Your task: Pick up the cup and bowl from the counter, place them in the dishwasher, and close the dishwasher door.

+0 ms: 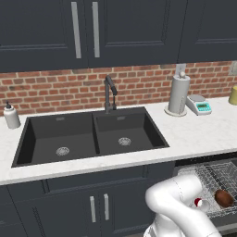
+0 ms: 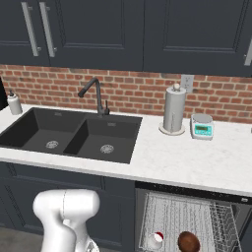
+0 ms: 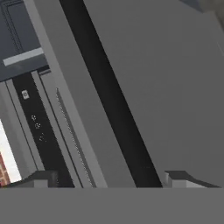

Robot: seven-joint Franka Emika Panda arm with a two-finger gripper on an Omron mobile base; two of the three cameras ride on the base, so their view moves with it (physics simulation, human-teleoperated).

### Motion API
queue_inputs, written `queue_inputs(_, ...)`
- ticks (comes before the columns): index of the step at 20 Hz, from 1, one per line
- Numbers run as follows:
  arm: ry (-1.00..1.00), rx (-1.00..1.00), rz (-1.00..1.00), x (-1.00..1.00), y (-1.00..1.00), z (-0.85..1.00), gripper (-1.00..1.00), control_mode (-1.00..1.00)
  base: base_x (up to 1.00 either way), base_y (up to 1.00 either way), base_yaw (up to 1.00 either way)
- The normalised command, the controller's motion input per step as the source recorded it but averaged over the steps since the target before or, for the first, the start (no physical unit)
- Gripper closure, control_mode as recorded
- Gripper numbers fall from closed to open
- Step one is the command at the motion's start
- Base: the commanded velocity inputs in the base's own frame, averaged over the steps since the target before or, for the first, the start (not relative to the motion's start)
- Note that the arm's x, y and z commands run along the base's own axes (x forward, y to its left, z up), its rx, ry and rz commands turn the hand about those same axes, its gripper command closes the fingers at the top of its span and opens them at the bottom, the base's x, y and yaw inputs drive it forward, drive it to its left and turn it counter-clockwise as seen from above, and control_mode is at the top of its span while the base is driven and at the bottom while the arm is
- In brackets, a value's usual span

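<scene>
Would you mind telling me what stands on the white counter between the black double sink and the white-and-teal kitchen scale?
The upright paper-towel roll stands between the sink and the scale on the counter, in both base views.

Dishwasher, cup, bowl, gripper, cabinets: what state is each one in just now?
dishwasher: open, rack out.
cup: in the rack.
bowl: in the rack, beside the cup.
gripper: open, holding nothing.
cabinet doors: shut.
faucet: no water running.
sink: holds nothing.
</scene>
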Motion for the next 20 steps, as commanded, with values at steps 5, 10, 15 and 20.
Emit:
queue_inputs(5, 0.09, 0.0, -0.02, -0.02, -0.3, -0.52, -1.0, -1.0, 0.0, 0.0, 0.0)
queue_inputs(10, 0.1, 0.0, -0.01, 0.0, -0.06, -0.75, -1.0, -1.0, 0.0, 0.0, 0.0)
queue_inputs(15, -0.01, 0.0, 0.0, 0.26, 0.0, -0.59, -1.0, -1.0, 0.0, 0.0, 0.0)
queue_inputs(20, -0.14, 0.0, -0.02, 0.49, 0.06, -0.33, -1.0, -1.0, 0.0, 0.0, 0.0)
